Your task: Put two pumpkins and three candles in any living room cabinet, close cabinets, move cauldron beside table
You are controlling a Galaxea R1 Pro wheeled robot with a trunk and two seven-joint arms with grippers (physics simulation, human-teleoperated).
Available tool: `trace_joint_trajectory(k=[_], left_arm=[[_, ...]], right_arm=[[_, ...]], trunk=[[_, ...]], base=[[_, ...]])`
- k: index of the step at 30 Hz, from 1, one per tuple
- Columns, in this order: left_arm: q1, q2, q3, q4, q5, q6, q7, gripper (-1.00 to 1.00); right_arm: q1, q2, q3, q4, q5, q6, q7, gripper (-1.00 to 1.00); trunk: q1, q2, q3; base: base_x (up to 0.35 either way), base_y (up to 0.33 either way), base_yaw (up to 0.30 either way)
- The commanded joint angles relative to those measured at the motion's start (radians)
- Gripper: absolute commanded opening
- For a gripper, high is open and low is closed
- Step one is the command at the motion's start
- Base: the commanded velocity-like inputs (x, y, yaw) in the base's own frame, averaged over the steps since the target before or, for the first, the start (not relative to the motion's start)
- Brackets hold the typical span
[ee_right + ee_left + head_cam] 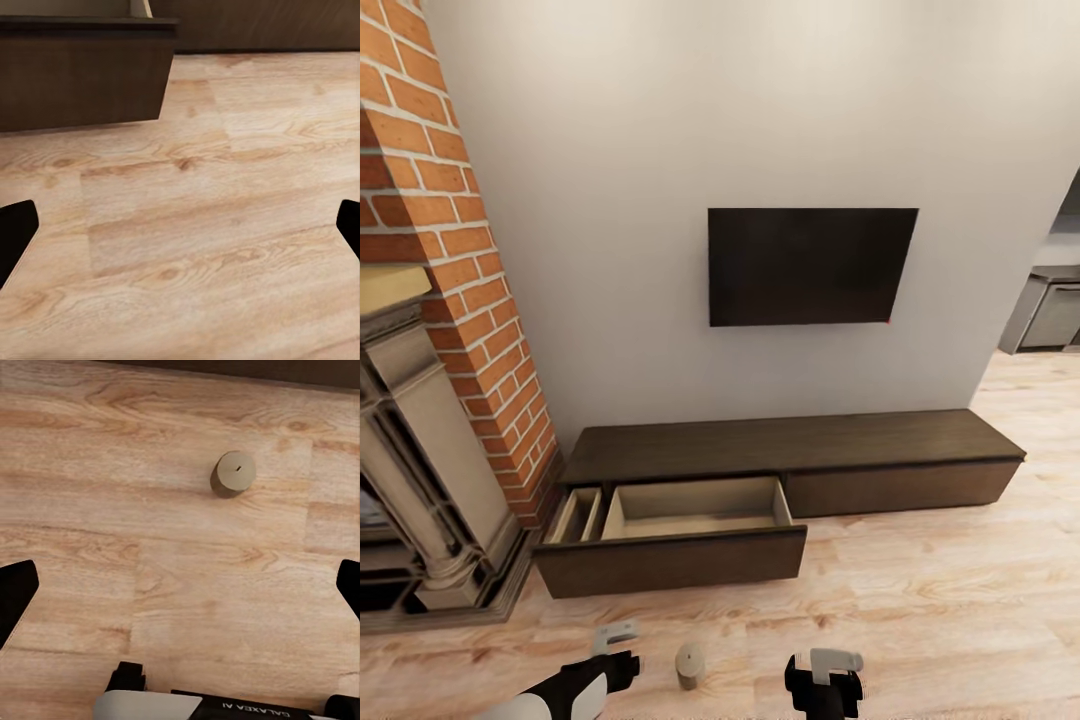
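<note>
head: high, faces cabinet | wrists: close, floor

Both arms hanging low at the head view's bottom edge

The left gripper is reaching forward on its white-and-black forearm, fingers spread wide in its wrist view. The right gripper is sitting level beside it, well apart, its black fingertips likewise standing wide and holding nothing.

Open cabinet drawer front above bare wooden floor.
</note>
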Motion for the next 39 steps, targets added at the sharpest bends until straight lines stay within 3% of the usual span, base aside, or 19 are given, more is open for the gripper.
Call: trace_joint_trajectory(k=[1,39], left_arm=[[0.0,-0.001,0.007,-0.002,-0.009,0.004,0.002,1.0],[0.0,-0.001,0.007,-0.002,-0.009,0.005,0.003,1.0]], right_arm=[[-0.002,0.0,0.008,-0.001,-0.008,-0.004,-0.005,1.0],[-0.002,0.0,0.008,-0.001,-0.008,-0.004,-0.005,1.0]], trunk=[[0.0,-0.002,-0.002],[0.0,-0.002,-0.002]], base=[[-0.075,0.324,0.0],[-0.075,0.324,0.0]])
